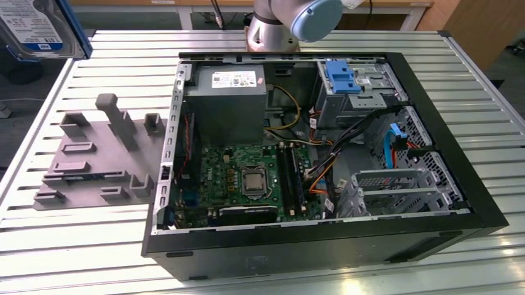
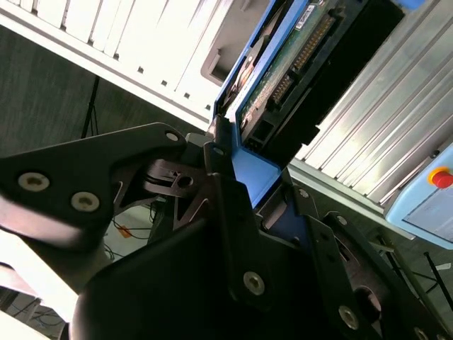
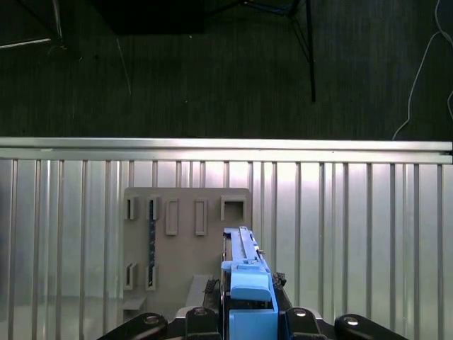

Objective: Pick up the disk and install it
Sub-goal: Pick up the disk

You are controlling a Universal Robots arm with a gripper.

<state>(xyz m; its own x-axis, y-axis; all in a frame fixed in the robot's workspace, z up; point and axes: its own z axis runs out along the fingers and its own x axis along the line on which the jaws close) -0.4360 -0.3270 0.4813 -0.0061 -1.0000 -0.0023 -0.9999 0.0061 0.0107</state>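
Observation:
The disk [image 1: 34, 26], a silver drive with a white-and-blue label in a blue frame, hangs high at the exterior view's far left, above the table's back corner. In the first wrist view I see the disk [image 3: 244, 273] edge-on, with my gripper [image 3: 246, 322] shut on its blue frame. Below it lies the grey fixture plate [image 3: 185, 234]. In the second wrist view the black fingers [image 2: 223, 191] clamp the blue frame, and the disk [image 2: 283, 67] shows its green circuit board and connector pins.
An open computer case [image 1: 447, 184] lies on the slatted table [image 1: 115, 246], holding a grey power supply [image 1: 226, 98], a motherboard [image 1: 246, 178] and a drive bay with a blue bracket [image 1: 340, 77]. The grey fixture plate [image 1: 94, 153] sits to the case's left in the exterior view.

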